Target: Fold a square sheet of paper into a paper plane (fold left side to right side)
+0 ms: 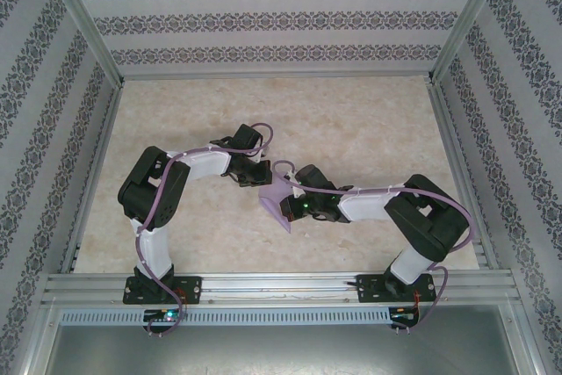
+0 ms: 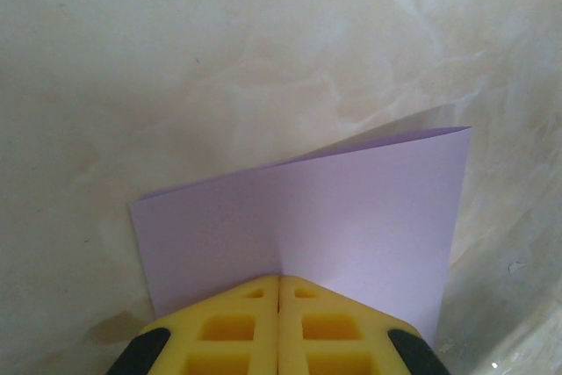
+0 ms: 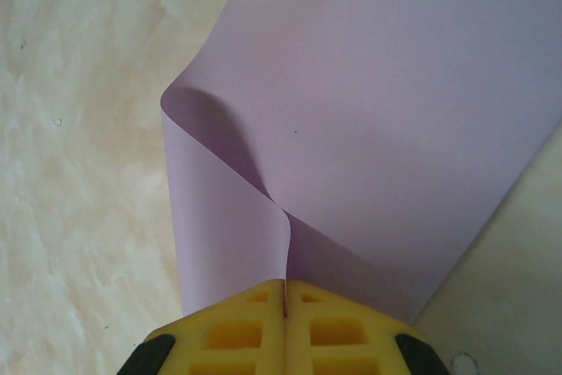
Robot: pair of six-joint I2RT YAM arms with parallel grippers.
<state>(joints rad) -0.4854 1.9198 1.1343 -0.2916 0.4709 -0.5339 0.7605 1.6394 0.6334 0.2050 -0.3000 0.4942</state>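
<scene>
Soft even light, mild blur.

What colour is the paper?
The paper is plain lavender, clearest in the left wrist view.

At the bottom edge, the left gripper (image 2: 279,280) has its 2 yellow, hollow-celled plastic fingers (image 2: 228,327) pressed together on the near edge of a thin, matte, lavender square sheet of paper (image 2: 351,217). The sheet extends away from the jaws, loosely doubled over, with a faint crease running up from the pinch and 1 corner pointing to the upper right. Behind it lies a beige, marble-patterned tabletop (image 2: 176,68).
</scene>
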